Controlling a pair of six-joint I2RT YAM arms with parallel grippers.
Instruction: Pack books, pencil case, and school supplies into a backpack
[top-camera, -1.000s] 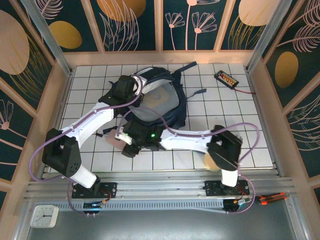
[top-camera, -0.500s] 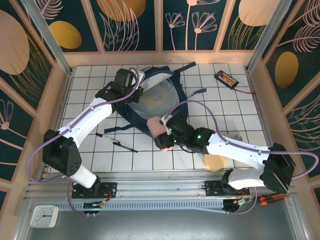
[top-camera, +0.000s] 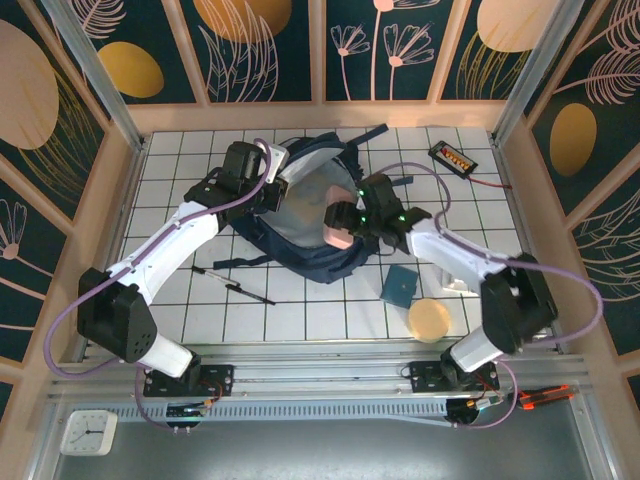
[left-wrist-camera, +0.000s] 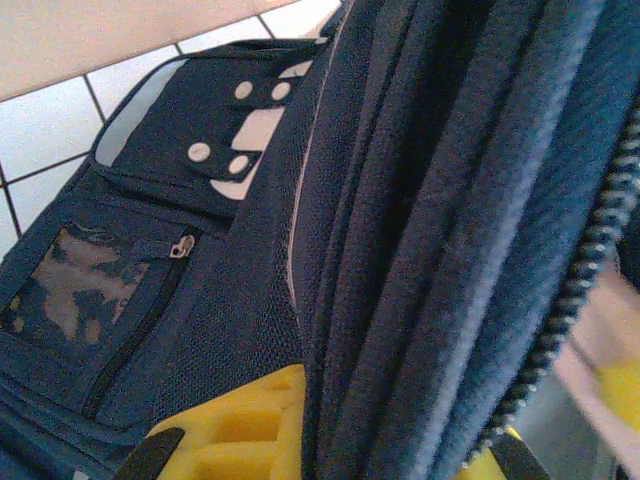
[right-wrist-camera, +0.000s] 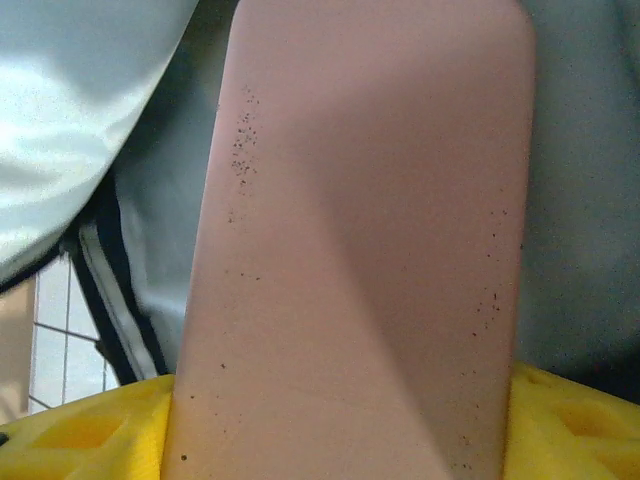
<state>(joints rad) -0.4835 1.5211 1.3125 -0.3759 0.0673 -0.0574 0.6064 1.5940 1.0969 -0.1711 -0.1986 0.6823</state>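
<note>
The navy backpack (top-camera: 312, 262) lies open in the middle of the table, its pale lining showing. My left gripper (top-camera: 267, 188) is shut on the backpack's upper left rim; folds of the backpack's (left-wrist-camera: 420, 200) fabric run between its yellow fingers (left-wrist-camera: 245, 430). The pale pink pencil case (top-camera: 338, 228) hangs over the opening, with my right gripper (top-camera: 347, 216) shut on it. In the right wrist view the pencil case (right-wrist-camera: 360, 250) stands between yellow fingers (right-wrist-camera: 90, 435) above the lining. A black pen (top-camera: 232, 285) and a teal pad (top-camera: 400, 285) lie on the tiles. The books are out of view.
A round tan disc (top-camera: 430, 318) lies near the front right, beside the teal pad. A black device with orange buttons (top-camera: 452, 157) and its cable sit at the back right. Wooden walls ring the white tiled table (top-camera: 180, 160).
My right arm has swung the pencil case from the table's front middle up to the backpack's opening, uncovering the teal pad. My left gripper has kept its hold on the rim.
</note>
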